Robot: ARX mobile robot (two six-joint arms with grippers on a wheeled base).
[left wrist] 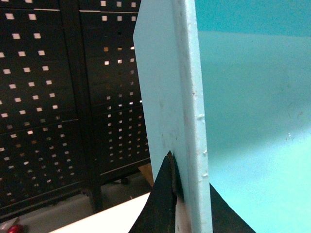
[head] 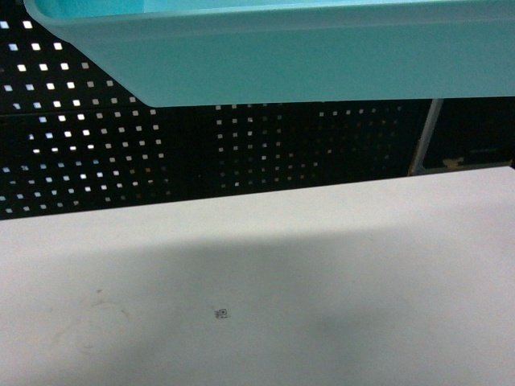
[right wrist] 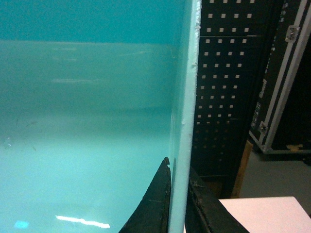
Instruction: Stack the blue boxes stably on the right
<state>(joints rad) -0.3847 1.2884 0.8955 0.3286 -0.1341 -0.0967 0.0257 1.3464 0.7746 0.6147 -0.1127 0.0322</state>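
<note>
One of the blue boxes (head: 273,56), a light turquoise plastic tub, hangs high above the white table (head: 257,297) and fills the top of the head view. Neither arm shows in the head view. In the left wrist view my left gripper (left wrist: 187,194) is shut on the tub's left rim (left wrist: 180,97), one black finger (left wrist: 163,204) outside the wall and one inside. In the right wrist view my right gripper (right wrist: 179,194) is shut on the tub's right rim (right wrist: 187,97), its fingers (right wrist: 155,204) either side of the wall. The tub's inside (right wrist: 82,121) shows nothing in it.
A dark perforated panel (head: 161,153) stands behind the table. A flight case with metal edging (right wrist: 286,87) stands on the floor at the right. The table's right edge (right wrist: 262,213) lies below the right gripper. A small dark mark (head: 221,314) sits on the tabletop.
</note>
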